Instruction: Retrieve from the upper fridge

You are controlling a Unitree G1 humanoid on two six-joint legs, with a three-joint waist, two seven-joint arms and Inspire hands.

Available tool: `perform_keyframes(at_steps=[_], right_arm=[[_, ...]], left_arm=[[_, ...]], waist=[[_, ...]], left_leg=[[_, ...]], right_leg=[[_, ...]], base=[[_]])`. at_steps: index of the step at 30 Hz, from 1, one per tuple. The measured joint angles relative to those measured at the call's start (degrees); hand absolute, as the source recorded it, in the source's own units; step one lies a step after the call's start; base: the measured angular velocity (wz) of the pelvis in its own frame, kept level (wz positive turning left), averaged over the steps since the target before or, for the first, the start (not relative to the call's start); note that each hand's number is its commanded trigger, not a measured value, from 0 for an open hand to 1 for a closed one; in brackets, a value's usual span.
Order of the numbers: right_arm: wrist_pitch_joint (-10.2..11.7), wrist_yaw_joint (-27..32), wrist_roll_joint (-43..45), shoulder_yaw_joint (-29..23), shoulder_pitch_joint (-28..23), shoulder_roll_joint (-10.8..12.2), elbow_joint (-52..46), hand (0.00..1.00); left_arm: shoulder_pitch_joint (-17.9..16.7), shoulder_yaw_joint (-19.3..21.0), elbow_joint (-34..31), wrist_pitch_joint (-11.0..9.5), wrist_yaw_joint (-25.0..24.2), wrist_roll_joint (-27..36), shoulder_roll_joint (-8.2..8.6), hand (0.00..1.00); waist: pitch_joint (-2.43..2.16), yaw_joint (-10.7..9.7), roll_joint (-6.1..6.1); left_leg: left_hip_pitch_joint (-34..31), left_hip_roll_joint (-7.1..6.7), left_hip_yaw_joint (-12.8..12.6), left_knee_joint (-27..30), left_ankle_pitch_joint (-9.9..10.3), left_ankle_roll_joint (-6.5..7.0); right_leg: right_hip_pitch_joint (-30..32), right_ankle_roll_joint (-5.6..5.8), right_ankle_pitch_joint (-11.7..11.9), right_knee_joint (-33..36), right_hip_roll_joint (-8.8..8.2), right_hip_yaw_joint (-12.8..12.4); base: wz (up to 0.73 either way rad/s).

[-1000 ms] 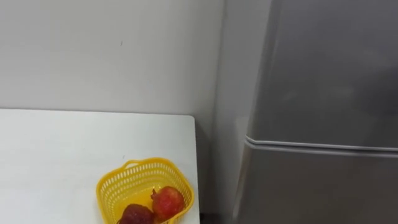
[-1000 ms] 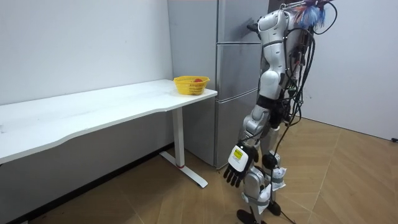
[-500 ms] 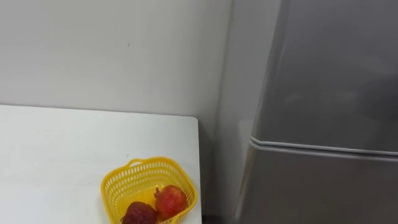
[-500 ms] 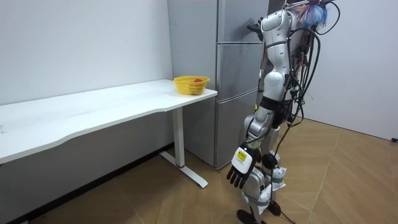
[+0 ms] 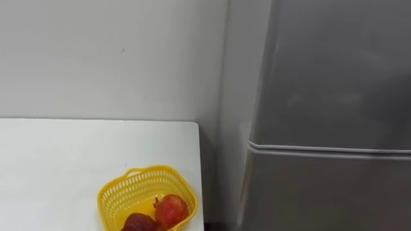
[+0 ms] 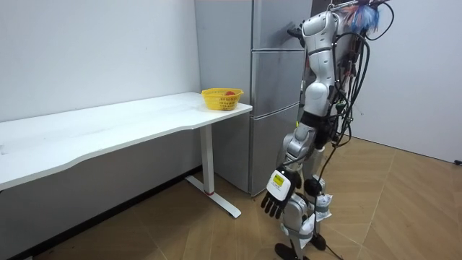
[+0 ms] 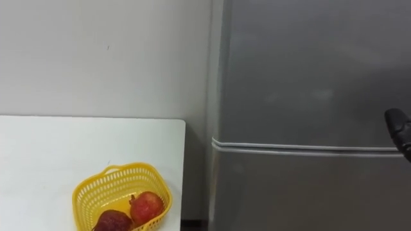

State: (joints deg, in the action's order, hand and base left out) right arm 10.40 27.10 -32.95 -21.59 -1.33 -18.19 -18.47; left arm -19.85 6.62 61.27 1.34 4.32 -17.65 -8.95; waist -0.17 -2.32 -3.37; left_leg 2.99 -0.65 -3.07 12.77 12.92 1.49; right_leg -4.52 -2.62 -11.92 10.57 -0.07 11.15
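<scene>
While the upper fridge door [image 5: 334, 70] is closed, a narrow gap parts the fridge's side from the white table [image 5: 64, 160], whose near corner holds a yellow basket [image 5: 117, 192] with two red fruits [image 5: 170, 208]. The room view shows the robot on open wooden floor [image 6: 404, 195] before the fridge, its left hand [image 6: 278, 189] hanging low, relaxed and empty. The right eye view catches the right hand [image 7: 399, 128] at its right border; it is open.

Fridge [image 6: 274, 87]: grey, upright, three stacked doors. Upper door [image 5: 340, 70] shut, flush. Lower doors [image 5: 327, 192] shut. Pale seams run between them. Stands at 3 o'clock of the white surface [image 5: 64, 160], just beside its edge.
</scene>
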Motion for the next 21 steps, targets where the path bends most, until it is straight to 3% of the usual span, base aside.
perform_keyframes(at_steps=[11, 15, 16, 18, 21], right_arm=[[0.00, 2.74, -0.93, -0.98, -4.41, -0.07, -0.16, 0.00], [-0.57, 2.65, -1.15, -0.96, -7.06, -0.02, 4.23, 0.00], [-1.08, 2.56, -1.19, -0.90, -7.17, 0.06, 6.62, 0.00], [-1.19, 1.89, -1.23, -0.76, -8.29, 0.52, 11.04, 0.00], [-2.00, 1.42, -3.02, 0.59, -11.07, 3.70, 16.46, 0.00]], left_arm=[[0.10, -0.13, -3.48, -0.44, 0.41, -0.05, -0.05, 0.00], [0.44, -1.05, -3.96, 0.18, 0.47, -0.06, -0.06, 0.00], [0.58, -1.19, -3.98, 0.60, 0.46, -0.06, -0.13, 0.00], [1.08, -1.44, -3.86, 0.91, 0.47, 0.03, -0.40, 0.00], [1.56, -3.32, -3.90, 1.26, 0.50, 0.00, -0.66, 0.00]], waist=[[-0.16, -1.72, 0.04], [-0.27, -2.62, 0.32], [-0.07, -2.75, 0.04], [-0.03, -3.16, 0.11], [-0.12, -3.37, 0.30]], left_leg=[[0.96, 0.25, -2.60, -0.65, -0.01, -0.01], [1.49, 0.55, -3.26, -1.08, 0.00, 0.01], [1.48, 0.55, -3.28, -1.08, 0.00, 0.01], [1.54, 0.54, -3.26, -1.10, 0.01, 0.01], [1.47, 0.58, -3.25, -1.40, 0.01, 0.01]], right_leg=[[0.50, -0.04, 0.00, 0.12, 0.31, -2.44], [0.41, 0.06, 0.06, 0.09, 0.28, -3.10], [0.43, 0.11, 0.09, 0.10, 0.27, -3.12], [0.26, 0.11, 0.12, 0.08, 0.27, -3.08], [0.30, 0.11, 0.11, 0.10, 0.32, -3.06]], base=[[-0.12], [-0.08], [-0.04], [0.02], [0.01]])
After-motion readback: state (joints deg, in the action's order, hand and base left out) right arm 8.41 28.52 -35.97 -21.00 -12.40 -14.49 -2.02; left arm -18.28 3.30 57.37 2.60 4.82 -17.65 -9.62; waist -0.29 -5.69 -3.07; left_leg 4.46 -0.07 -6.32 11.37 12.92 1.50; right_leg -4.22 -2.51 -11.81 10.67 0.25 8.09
